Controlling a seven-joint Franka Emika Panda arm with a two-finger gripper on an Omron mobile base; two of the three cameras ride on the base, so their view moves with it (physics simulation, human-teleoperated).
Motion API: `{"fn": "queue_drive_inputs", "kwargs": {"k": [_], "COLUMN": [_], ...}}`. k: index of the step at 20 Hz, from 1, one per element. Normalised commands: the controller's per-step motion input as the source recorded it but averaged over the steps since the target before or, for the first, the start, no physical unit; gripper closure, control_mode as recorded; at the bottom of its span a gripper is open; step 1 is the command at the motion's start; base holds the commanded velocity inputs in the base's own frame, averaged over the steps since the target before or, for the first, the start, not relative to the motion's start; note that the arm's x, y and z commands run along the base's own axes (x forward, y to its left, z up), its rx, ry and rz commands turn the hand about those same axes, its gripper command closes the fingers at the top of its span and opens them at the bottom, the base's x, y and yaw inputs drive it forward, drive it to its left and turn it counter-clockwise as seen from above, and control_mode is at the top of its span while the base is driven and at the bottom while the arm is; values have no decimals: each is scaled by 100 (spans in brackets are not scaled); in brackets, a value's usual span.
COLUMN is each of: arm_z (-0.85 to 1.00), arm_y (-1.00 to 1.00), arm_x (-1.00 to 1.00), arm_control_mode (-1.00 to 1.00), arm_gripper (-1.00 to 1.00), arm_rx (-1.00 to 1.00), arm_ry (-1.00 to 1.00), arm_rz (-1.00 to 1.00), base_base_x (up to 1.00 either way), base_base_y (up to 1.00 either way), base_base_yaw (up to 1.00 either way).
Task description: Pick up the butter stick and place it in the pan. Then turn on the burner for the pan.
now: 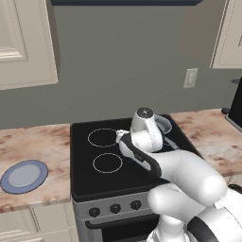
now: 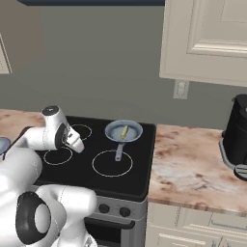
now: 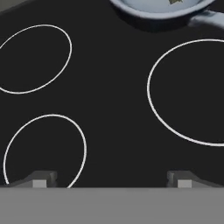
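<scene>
Black stovetop glass sits right under my gripper, whose jaws stand wide and hold nothing. Ahead and to its right, the butter stick already lies in the pan, so placing looks done; the burner is left. Knobs sit low on the front below my hand. A blue plate rests well off, nothing blocking.

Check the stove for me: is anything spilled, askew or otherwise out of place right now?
Nothing stands out. The butter stick lies inside the pan, which sits level on the stove's back right burner with its handle pointing forward. The gripper hangs over the cooktop, jaws open and empty.
</scene>
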Motion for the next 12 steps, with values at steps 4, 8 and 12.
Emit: {"fn": "queue_drive_inputs", "kwargs": {"k": [4, 8, 12], "arm_z": [0, -1, -11], "arm_y": [12, 22, 23], "arm_x": [-49, -69, -75], "arm_control_mode": [-100, -100, -100], "arm_gripper": [-100, -100, -100], "arm_rx": [-7, -6, -4], "arm_ry": [0, -3, -4], "arm_rz": [9, 3, 1], "base_base_x": [0, 0, 0], "base_base_y": [0, 0, 0], "base_base_yaw": [0, 0, 0]}}
